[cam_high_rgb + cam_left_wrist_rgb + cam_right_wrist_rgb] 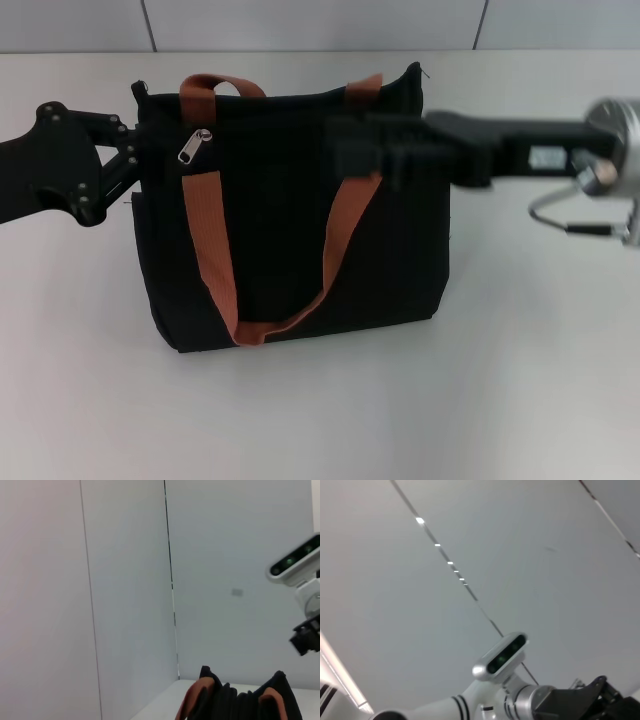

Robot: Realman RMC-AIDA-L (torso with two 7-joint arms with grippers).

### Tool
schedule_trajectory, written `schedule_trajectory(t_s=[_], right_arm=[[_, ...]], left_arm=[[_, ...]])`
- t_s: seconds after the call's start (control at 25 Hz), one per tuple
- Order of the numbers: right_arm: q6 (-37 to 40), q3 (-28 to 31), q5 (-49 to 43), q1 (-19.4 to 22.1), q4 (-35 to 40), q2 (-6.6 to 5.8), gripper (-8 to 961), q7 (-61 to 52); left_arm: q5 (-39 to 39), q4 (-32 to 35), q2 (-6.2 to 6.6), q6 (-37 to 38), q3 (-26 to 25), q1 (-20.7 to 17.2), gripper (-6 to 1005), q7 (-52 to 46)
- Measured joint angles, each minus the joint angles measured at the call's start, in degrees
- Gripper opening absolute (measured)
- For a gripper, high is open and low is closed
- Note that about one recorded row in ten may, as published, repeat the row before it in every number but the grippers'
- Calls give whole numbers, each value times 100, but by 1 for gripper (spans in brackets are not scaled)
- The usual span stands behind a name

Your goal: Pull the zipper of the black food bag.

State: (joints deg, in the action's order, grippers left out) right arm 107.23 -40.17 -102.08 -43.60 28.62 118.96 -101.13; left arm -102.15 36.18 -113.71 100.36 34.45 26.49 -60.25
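Black food bag [290, 210] upright; left gripper [128, 152] braces its end, right gripper [350, 150] over top; grips unclear. Next: pinch silver zipper [194, 146].

Matte black left gripper [125, 160] with bolted linkage plates, black boxy right gripper [370, 150] on a silver wrist [615, 150] trailing 1 grey cable loop [565, 215].

The food bag [290, 240] is plain black with rust-brown webbing handles [210, 240]; its zipper [194, 146] pull is silver. Both grippers, left [125, 160] and right [350, 150], are black. The table [500, 380] is white.
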Motion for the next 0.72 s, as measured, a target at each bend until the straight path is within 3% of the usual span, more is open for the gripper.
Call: schedule_trajectory(t_s=[0.32,0.52,0.72], right_arm=[[-726,-577,-83,-829,134,-114,792,-1638],[-1299,-1027,-268,-1143,293,-117,790,-2681],[-1542,-1189,-408,-1341,301,-108,595,-3290]], left_arm=[[13,18,-45,-17,6,-2,32,12],[17,17,-46,-50,0,-3,32,13],[20,9,-53,-51,0,9,32,13]])
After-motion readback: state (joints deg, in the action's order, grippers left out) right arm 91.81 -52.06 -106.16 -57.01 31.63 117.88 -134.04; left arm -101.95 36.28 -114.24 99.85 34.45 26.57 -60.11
